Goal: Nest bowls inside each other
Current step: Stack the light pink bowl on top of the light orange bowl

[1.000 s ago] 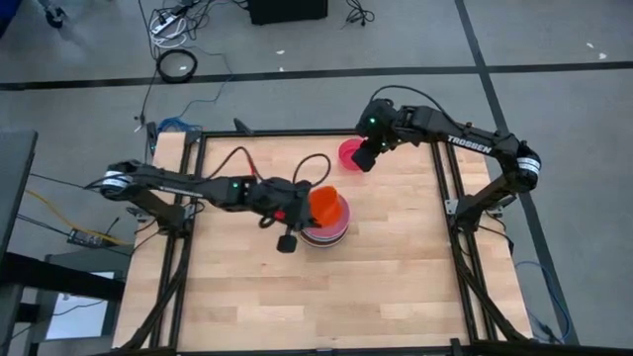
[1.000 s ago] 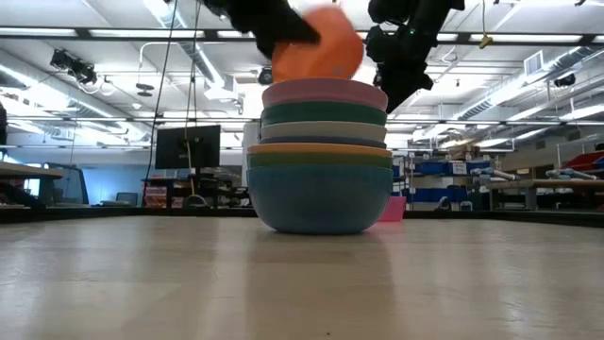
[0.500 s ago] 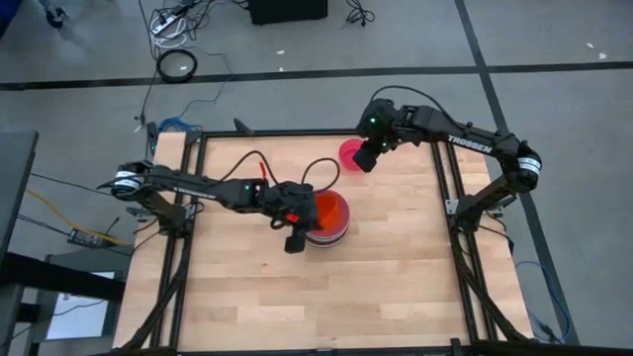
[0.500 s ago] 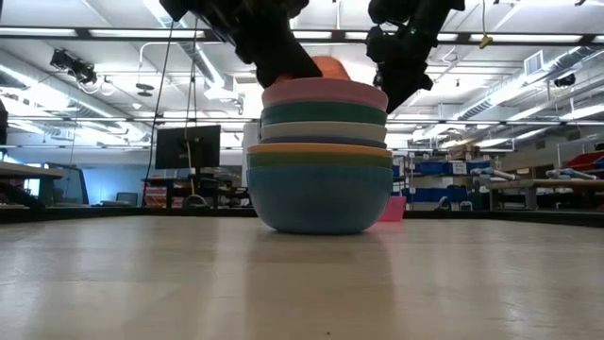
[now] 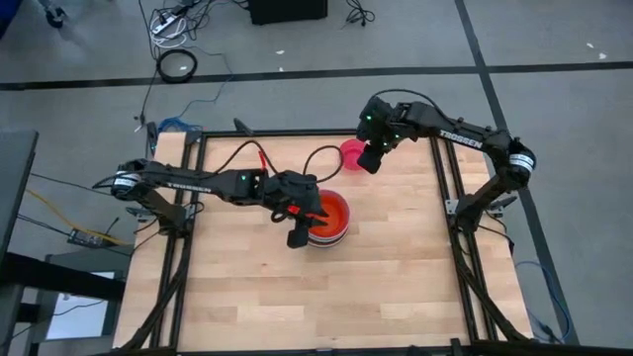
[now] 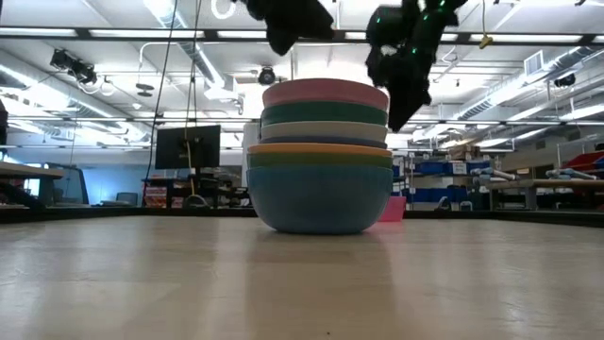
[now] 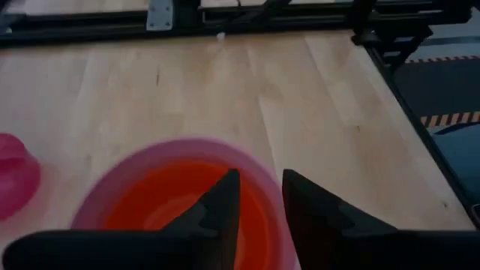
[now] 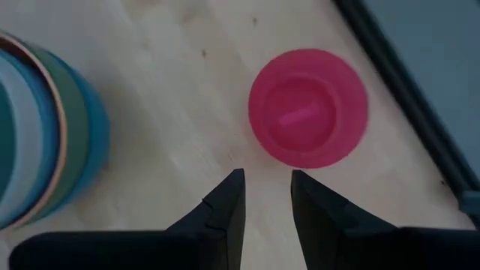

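Note:
A stack of nested bowls (image 5: 328,220) stands mid-table on its blue bottom bowl (image 6: 319,200). The pink bowl (image 7: 259,176) is the top one, and the small orange-red bowl (image 7: 169,214) sits inside it. My left gripper (image 7: 259,184) hangs open just above the stack (image 6: 294,21) and touches nothing. The small magenta-red bowl (image 8: 307,109) rests alone on the wood near the table's far edge (image 5: 349,151). My right gripper (image 8: 266,184) hovers open above it, a little to the stack's side, with nothing between its fingers.
The black frame rail (image 5: 297,134) runs along the table's far edge just behind the magenta-red bowl. Bare wood (image 5: 326,297) stretches from the stack to the near edge. Red and black cables (image 5: 247,158) loop over the far left of the table.
My left gripper has brought the tilted orange-red bowl down into the pink bowl on top of the stack and let it go. It is now clear of the stack. The bowl now sits level inside, hidden below the pink rim in the low view.

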Available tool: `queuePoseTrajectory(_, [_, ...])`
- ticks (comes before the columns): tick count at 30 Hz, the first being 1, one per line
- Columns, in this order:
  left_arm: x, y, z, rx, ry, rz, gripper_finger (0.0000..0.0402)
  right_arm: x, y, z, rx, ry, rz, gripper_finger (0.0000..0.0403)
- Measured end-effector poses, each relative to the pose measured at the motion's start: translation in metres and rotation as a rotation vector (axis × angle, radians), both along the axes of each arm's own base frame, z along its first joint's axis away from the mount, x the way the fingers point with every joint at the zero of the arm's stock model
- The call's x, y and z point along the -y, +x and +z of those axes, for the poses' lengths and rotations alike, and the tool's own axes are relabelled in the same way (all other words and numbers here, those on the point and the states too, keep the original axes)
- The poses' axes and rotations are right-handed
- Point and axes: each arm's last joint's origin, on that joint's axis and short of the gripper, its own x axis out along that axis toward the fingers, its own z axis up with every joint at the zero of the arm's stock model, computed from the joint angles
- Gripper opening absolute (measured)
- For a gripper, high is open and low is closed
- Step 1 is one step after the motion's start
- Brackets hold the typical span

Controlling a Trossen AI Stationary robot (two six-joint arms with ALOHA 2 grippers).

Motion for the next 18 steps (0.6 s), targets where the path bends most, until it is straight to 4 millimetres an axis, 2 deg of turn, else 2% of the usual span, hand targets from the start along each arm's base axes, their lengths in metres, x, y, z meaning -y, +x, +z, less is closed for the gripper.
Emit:
queuePoseTrajectory(8, [0.005, -0.003, 0.021, -0.028, 0.069, 0.018, 0.011, 0.021, 0.026, -0.041, -0.08, 0.016, 0.084, 0.0098])
queuePoseTrajectory(18, [0.007, -0.013, 0.013, -0.172, 0.088, 0.056, 0.0111, 0.034, 0.044, -0.088, -0.175, 0.091, 0.14, 0.0096])
